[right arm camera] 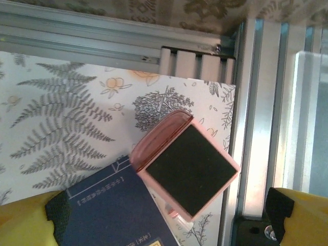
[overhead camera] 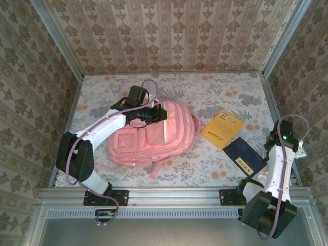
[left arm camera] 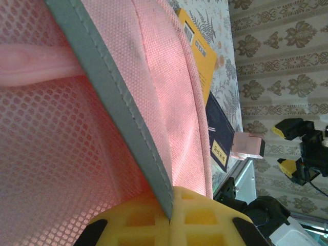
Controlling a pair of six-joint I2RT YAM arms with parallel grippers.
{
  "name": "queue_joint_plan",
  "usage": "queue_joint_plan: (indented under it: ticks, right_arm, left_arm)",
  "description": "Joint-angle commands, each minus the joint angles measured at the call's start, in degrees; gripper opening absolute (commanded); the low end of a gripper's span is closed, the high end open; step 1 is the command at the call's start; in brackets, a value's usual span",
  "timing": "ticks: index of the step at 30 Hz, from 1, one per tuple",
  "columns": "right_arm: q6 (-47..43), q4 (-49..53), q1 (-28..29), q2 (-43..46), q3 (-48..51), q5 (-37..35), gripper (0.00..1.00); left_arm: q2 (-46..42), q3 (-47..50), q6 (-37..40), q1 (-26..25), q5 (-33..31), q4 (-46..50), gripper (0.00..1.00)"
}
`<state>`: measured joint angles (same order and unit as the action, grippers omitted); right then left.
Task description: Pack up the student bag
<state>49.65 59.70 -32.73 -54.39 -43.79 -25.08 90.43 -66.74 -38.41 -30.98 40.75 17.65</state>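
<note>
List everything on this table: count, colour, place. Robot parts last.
backpack: 1, pink, lying left of centre on the table
yellow book: 1, yellow, right of the backpack
dark blue book: 1, dark blue, right side, nearer the front edge than the yellow book
block: 1, pink with a black face, at the dark blue book's corner by the right rail
table: 1, floral-patterned top, under everything
left gripper: 1, yellow fingers, shut on the backpack's grey trim
right gripper: 1, yellow and black, open above the dark blue book and block
</note>
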Motion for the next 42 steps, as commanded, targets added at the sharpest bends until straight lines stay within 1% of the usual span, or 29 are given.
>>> queue_joint_plan:
  ticks: [1,3,10,15,27,34,38,42]
  right_arm:
    - [-1.89,-3.25,-4.76,-1.34,2.04,4.04,1.00]
    - [-2.34,-4.16,-7.06,-2.30,2.55,5.52,1.00]
    - [-2.56,-7.47,-9.02,-6.04,3.78,9.08,1.00]
    - [-1.73,-8.78,-10.62,-7.76,4.94,9.79,1.00]
    - [-1.04,-12.91,-11.17,-12.21,6.28,10.08,1.00]
    - [-4.41,-18.82,-11.15,-17.42,6.27,13.67,0.99]
    - [-7.01,-21.67,-11.13,-17.96,6.47,16.18,0.94]
    - [-7.35,-23.84,-10.78,-17.06,6.95,19.84,0.88]
  left_arm:
    - [0.42,0.78,-0.48,-0.22,1.40,-0.07,0.00]
    - [0.27,0.91,-0.26,-0.17,1.26,-0.07,0.00]
    - [0.43,0.48,0.09,-0.22,1.35,0.25,0.00]
    - [0.59,0.57,0.19,-0.22,1.40,0.28,0.00]
    - [0.97,0.37,0.44,-0.22,1.61,0.45,0.00]
    - [1.09,0.40,0.63,-0.22,1.52,0.49,0.00]
    - [1.16,0.47,0.80,-0.22,1.44,0.59,0.00]
    - [1.33,0.32,0.81,-0.22,1.40,0.66,0.00]
